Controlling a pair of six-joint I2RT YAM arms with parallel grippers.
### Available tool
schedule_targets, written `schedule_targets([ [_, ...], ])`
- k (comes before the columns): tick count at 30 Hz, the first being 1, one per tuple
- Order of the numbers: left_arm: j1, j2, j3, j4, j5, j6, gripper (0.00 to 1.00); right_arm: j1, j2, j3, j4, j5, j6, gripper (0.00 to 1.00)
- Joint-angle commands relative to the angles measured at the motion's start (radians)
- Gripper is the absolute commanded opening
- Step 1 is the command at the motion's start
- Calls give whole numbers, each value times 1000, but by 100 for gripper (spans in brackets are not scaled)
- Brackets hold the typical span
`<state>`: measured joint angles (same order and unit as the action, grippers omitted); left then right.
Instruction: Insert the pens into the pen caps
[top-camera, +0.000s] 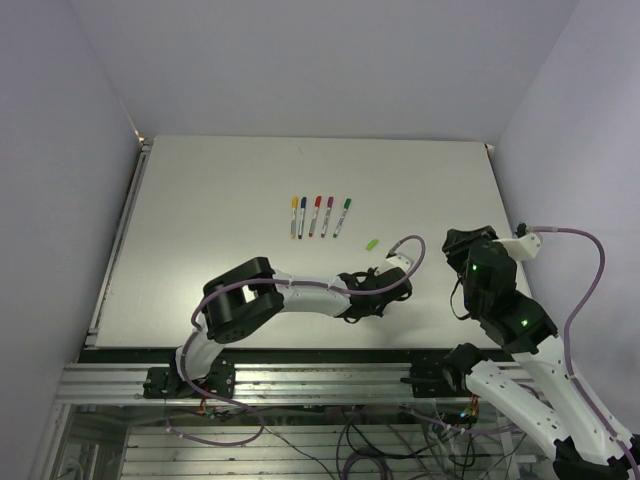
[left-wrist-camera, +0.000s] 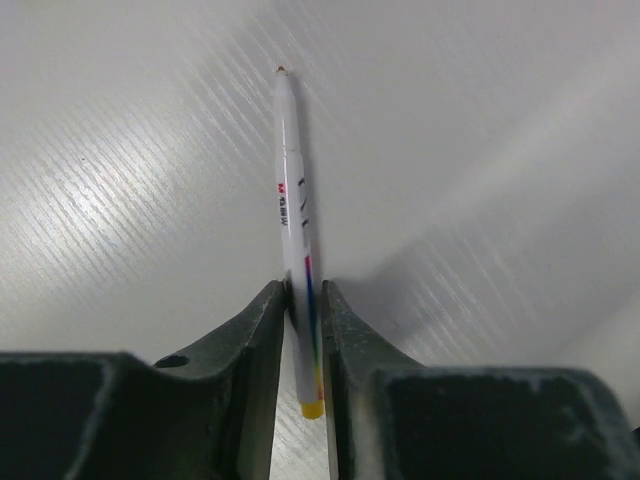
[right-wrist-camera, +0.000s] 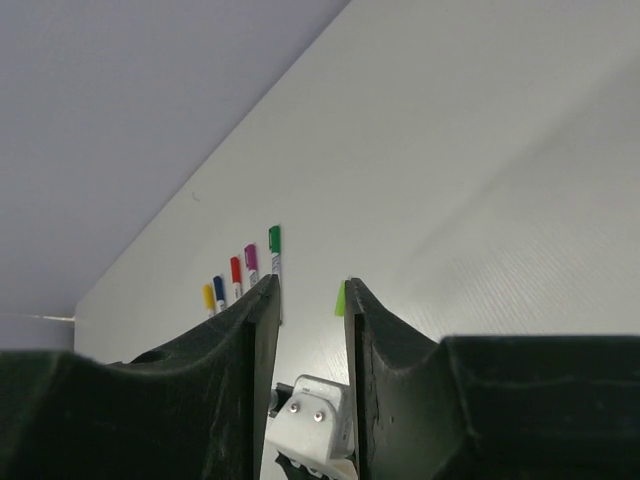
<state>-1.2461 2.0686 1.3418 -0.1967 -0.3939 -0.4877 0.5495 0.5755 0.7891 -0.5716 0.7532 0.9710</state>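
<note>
Five capped pens lie in a row at mid-table: yellow (top-camera: 294, 216), blue (top-camera: 303, 216), red (top-camera: 315, 215), magenta (top-camera: 327, 215) and dark green (top-camera: 343, 217). A loose light green cap (top-camera: 372, 243) lies to their right and a little nearer. My left gripper (left-wrist-camera: 305, 290) is shut on an uncapped white pen (left-wrist-camera: 293, 190) with a rainbow stripe and a yellowish rear end. Its bare tip points away, over the table. In the top view that gripper (top-camera: 386, 282) is just below the cap. My right gripper (right-wrist-camera: 308, 285) is open and empty, with the cap (right-wrist-camera: 340, 298) partly hidden by its right finger.
The white table (top-camera: 220, 200) is walled at the back and on both sides. The left arm's purple cable (top-camera: 408, 245) loops up near the light green cap. The left wrist housing (right-wrist-camera: 312, 420) sits to the left of my right gripper's jaws. The right arm (top-camera: 500, 290) stands at the table's right edge.
</note>
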Motion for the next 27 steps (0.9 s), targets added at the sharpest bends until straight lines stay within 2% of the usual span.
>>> schedule_targets([
  [1, 8, 122, -59, -191, 47, 13, 21, -3, -10, -14, 9, 1, 5, 32],
  [2, 8, 121, -65, -188, 52, 15, 10, -3, -10, -13, 8, 0, 5, 31],
  [3, 8, 118, -73, -187, 60, 16, 7, -4, -11, -12, 6, -2, 4, 31],
  [8, 17, 62, -161, -124, 102, -11, 7, -3, 19, -6, 13, -21, -36, 27],
  [13, 55, -174, -352, 53, 138, -60, 7, -3, 158, 33, -39, -32, -32, 26],
  [20, 59, -543, -460, 31, 16, -60, 7, -3, 455, 97, -21, -102, -32, 27],
  [27, 60, -859, -563, -10, -55, -59, 7, -2, 708, 142, 100, -197, -62, 33],
])
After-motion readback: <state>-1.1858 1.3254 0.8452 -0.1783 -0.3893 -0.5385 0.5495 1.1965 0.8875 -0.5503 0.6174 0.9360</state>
